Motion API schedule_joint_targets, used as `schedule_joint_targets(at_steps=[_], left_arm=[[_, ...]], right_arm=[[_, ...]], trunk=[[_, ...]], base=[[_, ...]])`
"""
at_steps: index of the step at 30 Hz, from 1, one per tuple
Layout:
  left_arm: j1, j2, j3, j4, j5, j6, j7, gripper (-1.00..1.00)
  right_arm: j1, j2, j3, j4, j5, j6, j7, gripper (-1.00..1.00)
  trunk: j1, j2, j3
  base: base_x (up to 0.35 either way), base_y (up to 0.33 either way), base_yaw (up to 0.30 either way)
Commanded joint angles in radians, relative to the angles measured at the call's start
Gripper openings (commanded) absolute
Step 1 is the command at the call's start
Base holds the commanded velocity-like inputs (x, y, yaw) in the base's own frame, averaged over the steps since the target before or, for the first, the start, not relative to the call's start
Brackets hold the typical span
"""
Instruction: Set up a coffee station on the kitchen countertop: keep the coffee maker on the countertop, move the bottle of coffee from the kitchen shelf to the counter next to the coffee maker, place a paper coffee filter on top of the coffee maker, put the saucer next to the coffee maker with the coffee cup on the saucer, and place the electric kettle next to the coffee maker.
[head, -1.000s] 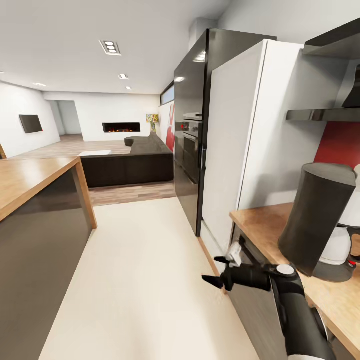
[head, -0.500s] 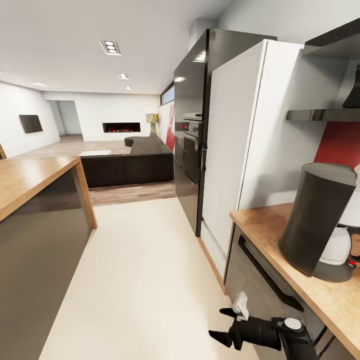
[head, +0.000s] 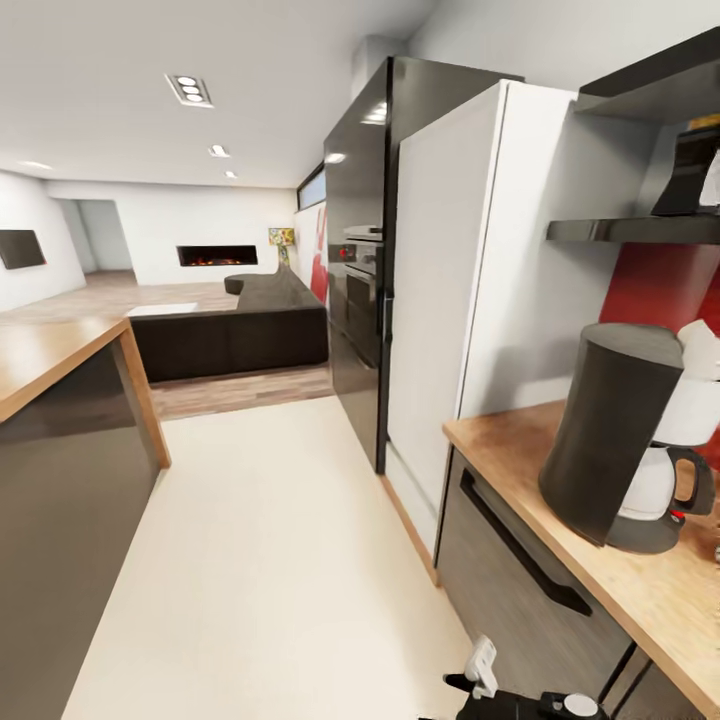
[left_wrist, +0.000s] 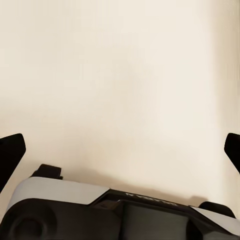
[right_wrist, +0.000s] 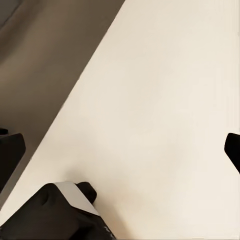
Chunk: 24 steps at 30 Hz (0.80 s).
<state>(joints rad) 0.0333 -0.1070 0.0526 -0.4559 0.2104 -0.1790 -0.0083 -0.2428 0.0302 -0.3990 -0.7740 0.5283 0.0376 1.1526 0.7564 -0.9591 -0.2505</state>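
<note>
The dark grey coffee maker (head: 608, 440) stands on the wooden countertop (head: 520, 450) at the right of the head view. Close behind it is a white kettle-like vessel (head: 652, 485) with a black handle on a dark base. A white shape (head: 700, 352) above it is cut off by the picture's edge. A dark container (head: 688, 170) sits on the black wall shelf (head: 630, 231). My right gripper (head: 470, 690) hangs low beside the cabinet front, over the floor. Both wrist views show the left gripper (left_wrist: 120, 150) and the right gripper (right_wrist: 120, 150) open with nothing between their fingers.
A white fridge (head: 450, 300) and a black oven tower (head: 360, 280) stand beyond the counter. A wooden-topped island (head: 60, 420) lines the left side. The cream floor (head: 270, 560) runs between them toward a dark sofa (head: 230, 335).
My right arm has dropped from beside the counter's corner to the bottom edge of the head view. The camera has turned right, bringing in more of the counter and shelf.
</note>
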Motion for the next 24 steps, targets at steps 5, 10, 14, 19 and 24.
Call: schedule_joint_targets(at_steps=[5, 10, 14, 19, 24], left_arm=[[0.0, 0.0, 0.003, 0.0, 0.004, 0.0, -0.001, 1.0], [0.0, -0.001, 0.003, 0.0, 0.004, 0.0, -0.001, 1.0], [0.0, 0.0, 0.003, 0.0, 0.004, 0.0, -0.001, 1.0], [0.0, 0.0, 0.003, 0.0, 0.004, 0.0, -0.001, 1.0], [0.0, 0.0, 0.003, 0.001, 0.004, 0.0, -0.002, 1.0]], right_arm=[[-0.001, -0.008, -0.006, 0.022, 0.007, 0.004, 0.006, 1.0], [-0.001, -0.014, -0.006, 0.07, 0.007, 0.004, 0.005, 1.0], [-0.001, -0.025, -0.006, 0.108, 0.008, 0.004, -0.008, 1.0], [-0.001, -0.052, -0.006, 0.209, 0.009, 0.004, -0.106, 1.0], [0.0, -0.095, -0.005, 0.347, 0.008, 0.004, -0.217, 1.0]], trunk=[[0.0, -0.001, -0.001], [0.0, -0.001, -0.001], [0.0, -0.001, -0.001], [0.0, -0.001, -0.001], [0.0, -0.001, -0.001]], base=[[0.046, 0.049, -0.106], [0.15, 0.179, -0.028], [0.126, 0.142, -0.061], [0.021, 0.024, -0.222], [0.003, 0.003, -0.222]])
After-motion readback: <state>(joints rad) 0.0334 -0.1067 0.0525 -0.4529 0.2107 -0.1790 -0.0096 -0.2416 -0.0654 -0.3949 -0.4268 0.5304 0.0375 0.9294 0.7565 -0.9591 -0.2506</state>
